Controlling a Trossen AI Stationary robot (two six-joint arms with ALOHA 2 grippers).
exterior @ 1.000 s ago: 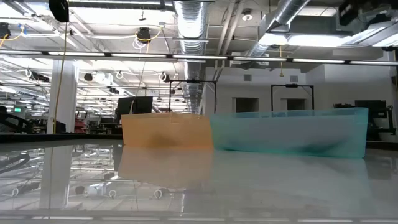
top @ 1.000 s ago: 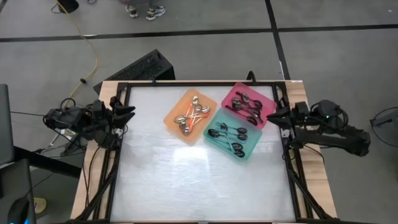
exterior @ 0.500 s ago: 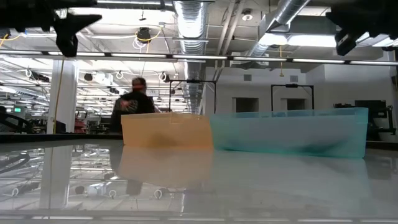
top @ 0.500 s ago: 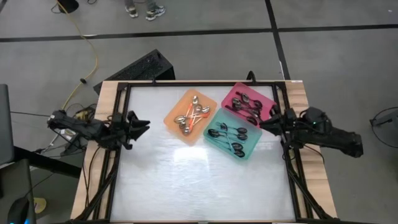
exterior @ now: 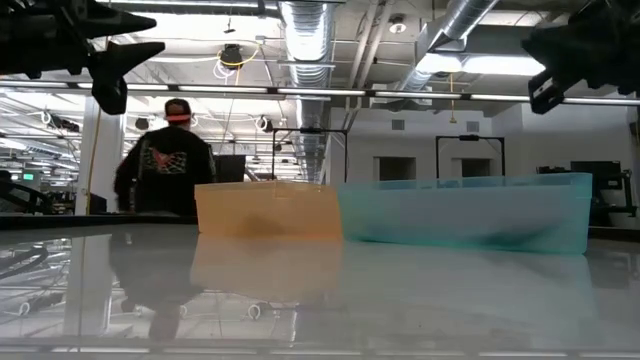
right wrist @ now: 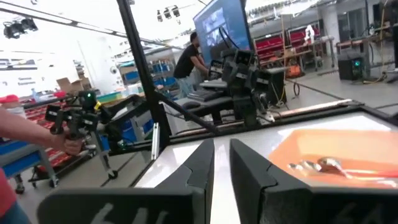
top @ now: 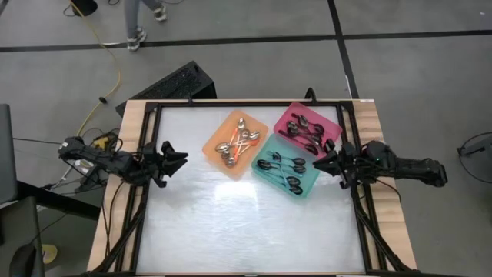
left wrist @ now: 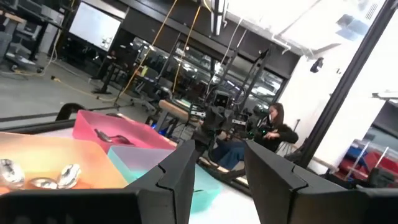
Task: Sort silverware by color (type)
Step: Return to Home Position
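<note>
— Any spoons (top: 237,143) loose on the worktop (top: 231,223)?
— None seen. Orange-handled in the orange tray (top: 218,130), teal-handled in the teal tray (top: 313,181), black in the pink tray (top: 318,112).
— Claws?
— Both empty: left claw (top: 178,156) over the worktop's left edge, fingers apart; right claw (top: 319,164) just beside the teal tray, fingers narrowly apart. Looks sorted; only homing to go.

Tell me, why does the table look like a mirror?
High view: a pale glare patch sits in the middle of the white table. Low view: the glossy top mirrors the orange tray, the person behind it and the ceiling lamps.
</note>
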